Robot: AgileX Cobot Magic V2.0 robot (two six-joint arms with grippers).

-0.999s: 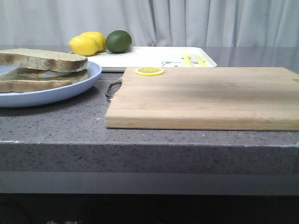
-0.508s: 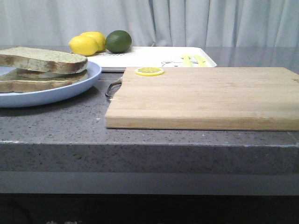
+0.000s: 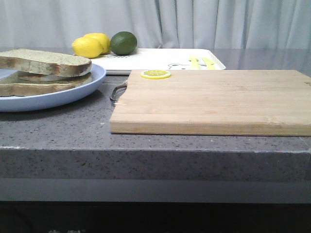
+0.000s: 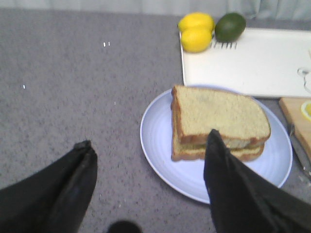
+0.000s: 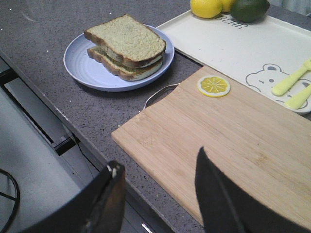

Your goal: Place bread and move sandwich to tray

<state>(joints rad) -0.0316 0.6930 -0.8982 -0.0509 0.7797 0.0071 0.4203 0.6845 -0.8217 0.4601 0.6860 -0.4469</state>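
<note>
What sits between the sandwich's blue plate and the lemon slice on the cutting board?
Only bare grey countertop and the board's thin metal handle loop. The right wrist view shows it best, between plate and lemon slice.

Between the earlier front views and now, almost nothing is different. The only change I can find is at the sandwich [image 3: 46,73] on the blue plate [image 3: 73,94], near the left edge of the worktop. Its top bread [image 3: 46,62] lies a very little differently than one second ago: its near crust edge sits slightly lower over the lower slice. The shift is so small that I cannot tell its direction with certainty. The wrist views have no earlier pictures to compare.
</note>
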